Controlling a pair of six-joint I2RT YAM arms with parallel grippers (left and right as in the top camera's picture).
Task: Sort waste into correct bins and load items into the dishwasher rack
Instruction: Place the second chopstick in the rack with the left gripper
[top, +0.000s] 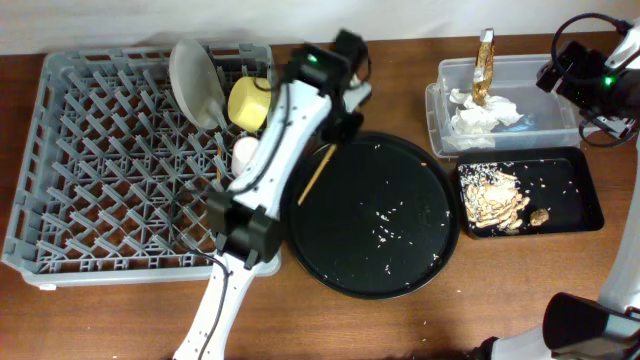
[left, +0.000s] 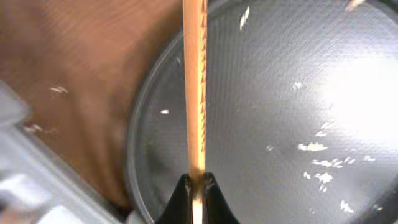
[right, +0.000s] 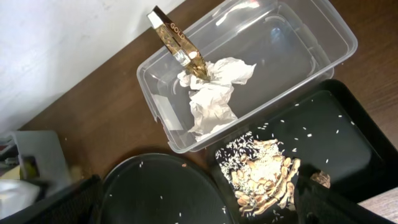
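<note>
pinching the chopstick (left: 195, 87) by one end, the left jaws are pressed onto it from both sides at the bottom edge of the wrist view. their two dark tips meet around the wood with no gap showing. the stick runs straight out from the jaws, its long axis in line with them, and its far end leaves the top of that view. whether it is one stick or a pair held flush cannot be told.

under it lies the left rim of the round tray (left: 280, 93), dotted with rice grains (left: 314, 147), with bare tabletop (left: 74, 62) to the left and a corner of the rack (left: 37, 180) at lower left. from overhead the stick slants, held end up and to the right, free end down and to the left toward the rack, crossing the tray's rim. whether it touches the tray is unclear.

the left arm (top: 270, 150) reaches across the rack's right side, where the plate (top: 195, 82) stands on edge with the bowl (top: 250, 100) just beside it.

the right jaws are spread, their dark tips at the two lower corners of their wrist view, with nothing between them. beyond them, the tub (right: 311, 37) holds the napkin (right: 214, 93) with the wrapper (right: 177, 40) leaning up out of it. the black tray (right: 348, 137), touching the tub's near side, holds the scraps (right: 264, 180).
</note>
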